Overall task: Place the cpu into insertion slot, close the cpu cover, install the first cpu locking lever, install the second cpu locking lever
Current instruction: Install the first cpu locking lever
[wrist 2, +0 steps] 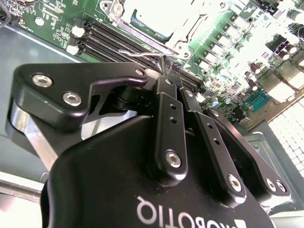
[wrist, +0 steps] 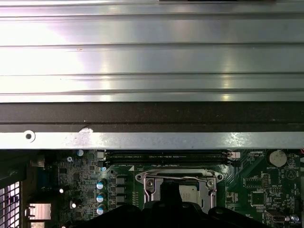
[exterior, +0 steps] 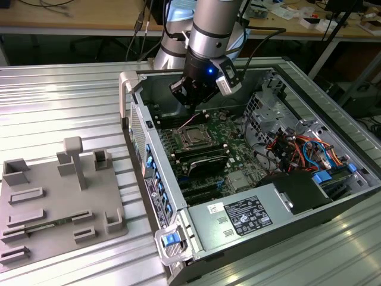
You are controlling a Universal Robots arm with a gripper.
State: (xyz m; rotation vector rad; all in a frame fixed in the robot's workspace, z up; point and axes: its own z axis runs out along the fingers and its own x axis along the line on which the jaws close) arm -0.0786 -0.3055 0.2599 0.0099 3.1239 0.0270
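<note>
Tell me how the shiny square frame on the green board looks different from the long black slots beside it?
The cpu cover is a silvery metal square with a cut-out middle; the memory slots are long, thin and black. The cpu cover is one piece; the memory slots run in side-by-side rows. Both sit on the green motherboard.

A grey fixture (exterior: 59, 199) lies on the bench (exterior: 53, 101) at the exterior view's left, beside the open case (exterior: 156, 179).

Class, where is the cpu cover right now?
In the exterior view the cpu cover lies on the green motherboard inside the case, close beneath the gripper, next to the black memory slots.
</note>
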